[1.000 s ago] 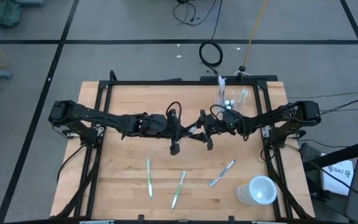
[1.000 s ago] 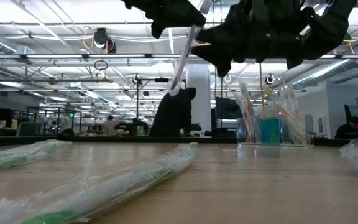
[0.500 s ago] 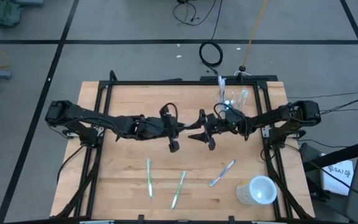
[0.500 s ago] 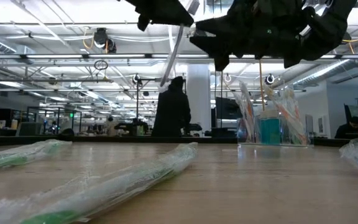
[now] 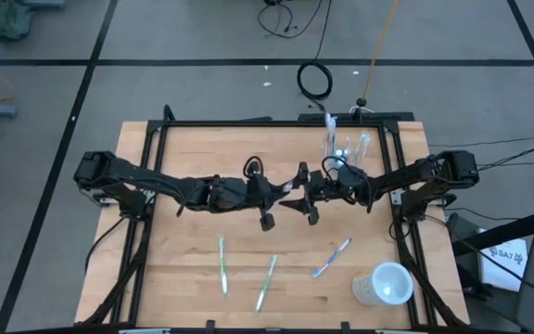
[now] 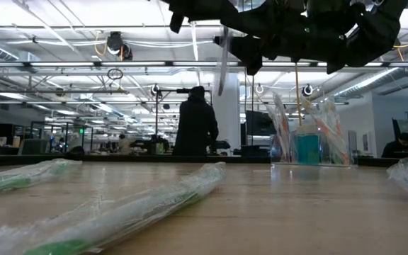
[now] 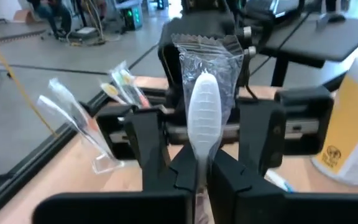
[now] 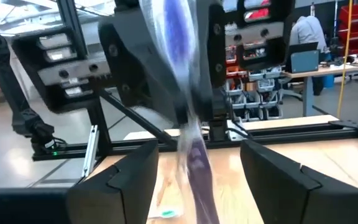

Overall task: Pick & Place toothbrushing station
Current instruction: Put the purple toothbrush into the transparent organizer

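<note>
Plastic-wrapped toothbrush [image 7: 202,109] pinched in left tool [image 7: 197,171], handle in view

Pale matt wood table [image 5: 193,250], glossy crinkled plastic-wrapped toothbrush [image 7: 202,109], matt black plastic left claw [image 7: 196,177], clear tumbler [image 6: 307,145]

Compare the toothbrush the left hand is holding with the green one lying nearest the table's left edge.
The held toothbrush is purple and white, pinched in the shut left hand, up off the table. The green toothbrush lies flat on the wood, untouched. Both are in clear wrappers.
</note>
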